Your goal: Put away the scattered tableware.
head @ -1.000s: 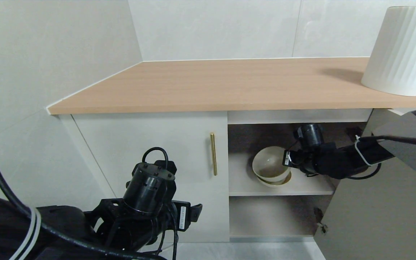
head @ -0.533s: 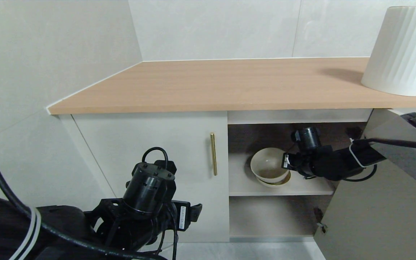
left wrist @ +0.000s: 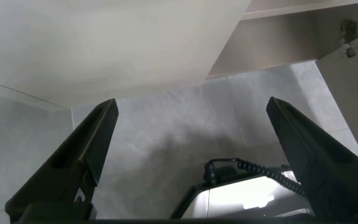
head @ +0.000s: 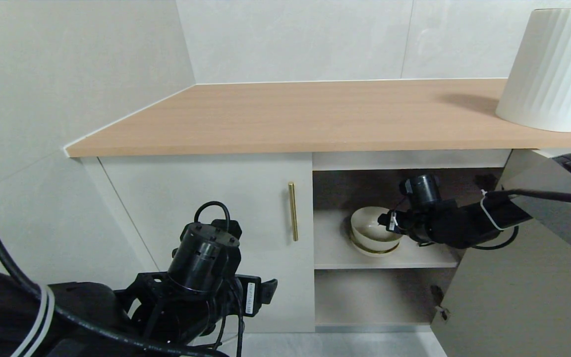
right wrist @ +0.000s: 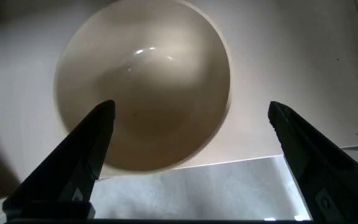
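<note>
Nearest me, the left gripper point(left wrist: 191, 102) hangs low in front of the shut cabinet door point(head: 206, 198), jaws wide apart and empty. Farther in, the right gripper point(right wrist: 189, 112) sits inside the open cupboard, jaws spread and gripping nothing. Just beyond it, the bowl point(right wrist: 145, 93) is nested in a second bowl point(head: 372, 251) on the middle shelf point(head: 332, 255). I'd back that arm straight out and level, so no finger catches the rim.

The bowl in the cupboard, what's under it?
Under the bowl peeks the rim of another dish, resting on the cupboard shelf. The bowl covers the rest of it, so its inside is hidden.
</note>
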{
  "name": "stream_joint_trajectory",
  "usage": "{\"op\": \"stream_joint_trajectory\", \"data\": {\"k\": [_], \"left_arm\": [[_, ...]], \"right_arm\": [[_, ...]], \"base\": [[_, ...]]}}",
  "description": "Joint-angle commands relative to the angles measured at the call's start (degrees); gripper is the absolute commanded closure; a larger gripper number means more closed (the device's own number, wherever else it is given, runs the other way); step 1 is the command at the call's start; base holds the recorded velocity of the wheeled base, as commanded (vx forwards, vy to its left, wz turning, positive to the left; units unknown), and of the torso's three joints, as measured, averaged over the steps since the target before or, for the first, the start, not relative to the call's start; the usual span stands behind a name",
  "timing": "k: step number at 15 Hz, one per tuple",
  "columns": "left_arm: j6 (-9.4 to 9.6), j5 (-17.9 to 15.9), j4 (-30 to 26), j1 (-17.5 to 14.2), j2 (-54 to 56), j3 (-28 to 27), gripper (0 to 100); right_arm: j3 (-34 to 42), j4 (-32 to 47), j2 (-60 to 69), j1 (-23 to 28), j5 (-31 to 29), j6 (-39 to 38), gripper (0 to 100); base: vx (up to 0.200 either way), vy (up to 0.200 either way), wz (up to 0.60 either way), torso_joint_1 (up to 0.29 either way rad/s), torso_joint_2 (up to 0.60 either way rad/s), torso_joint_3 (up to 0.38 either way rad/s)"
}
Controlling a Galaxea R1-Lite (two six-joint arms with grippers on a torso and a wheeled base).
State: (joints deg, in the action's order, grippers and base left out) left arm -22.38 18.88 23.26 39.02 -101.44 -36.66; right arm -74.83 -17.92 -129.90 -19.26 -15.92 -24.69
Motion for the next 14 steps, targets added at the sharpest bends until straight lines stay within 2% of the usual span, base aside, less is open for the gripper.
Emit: {"op": "stream_joint_trajectory", "data": {"k": [1,4,7,11,14], "left_arm": [[-0.03,0.01,-0.06,0.00,0.01,0.01,0],[-0.29,0.01,-0.06,0.00,0.28,0.09,0],[-0.29,-0.16,0.03,0.00,2.03,0.97,0],[-0.47,-0.07,-0.06,0.00,2.74,1.15,0],[-1.08,-0.16,-0.06,0.00,2.82,1.15,0]], "right_arm": [[1.44,0.08,2.73,-1.22,0.10,-0.89,0],[4.51,0.25,5.54,-2.71,0.19,-0.98,0],[15.50,0.34,16.52,-7.02,0.63,-0.63,0],[21.48,1.48,23.03,-10.53,1.07,-0.54,0],[23.85,1.48,24.70,-10.80,1.07,-0.63,0]], "base": [[0.000,0.000,0.00,0.000,0.00,0.000],[0.000,0.000,0.00,0.000,0.00,0.000],[0.000,0.000,0.00,0.000,0.00,0.000],[0.000,0.000,0.00,0.000,0.00,0.000],[-0.200,0.000,0.00,0.002,0.00,0.005]]}}
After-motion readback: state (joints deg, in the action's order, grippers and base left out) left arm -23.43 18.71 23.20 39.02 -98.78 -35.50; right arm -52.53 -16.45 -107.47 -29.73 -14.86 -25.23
